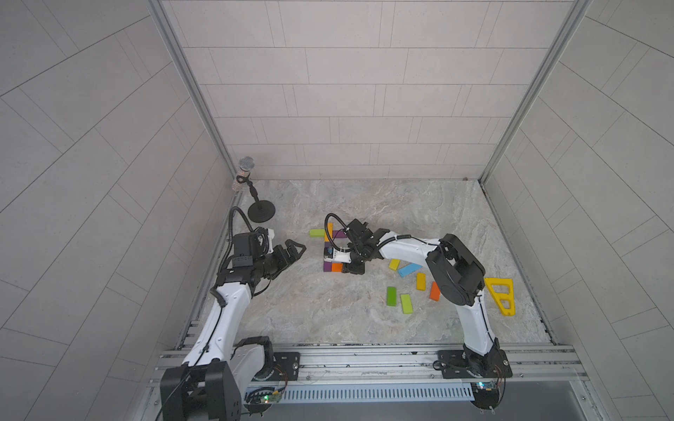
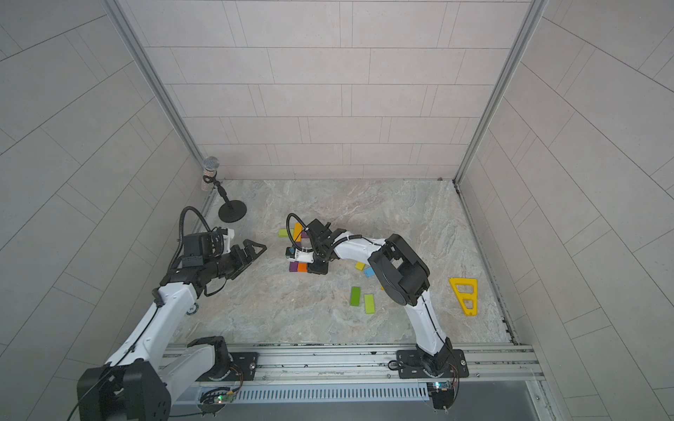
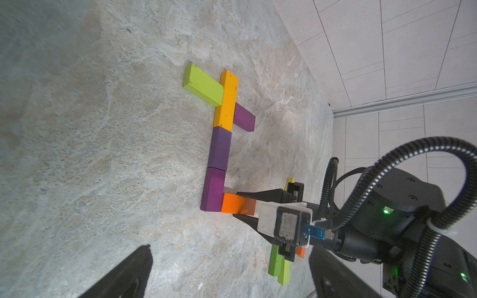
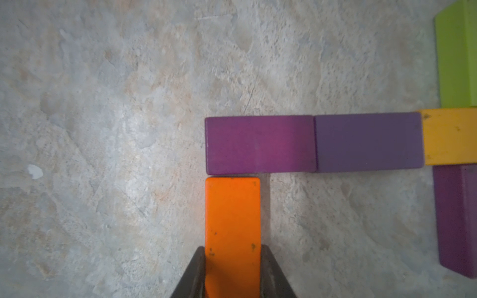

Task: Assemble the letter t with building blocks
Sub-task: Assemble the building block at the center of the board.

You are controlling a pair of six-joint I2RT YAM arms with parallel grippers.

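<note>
Both top views: left claw spread wide, empty; loose blocks on the marbled bench, tiled walls around. Left wrist: the joined row entire. Right wrist: right claw clenched on orange block, butted against a purple block.

Near the middle of the table we see a line of three blocks, end to end, running far to near. From its farthest block the left side block goes out leftward and the right side block rightward. The foot block lies against the right side of the nearest one, between the jaws of the right gripper. The left gripper hangs well apart on the left. The loose blocks lie nearer and rightward, the frame piece farther right by the table's edge, the microphone stand in the far left corner.
</note>
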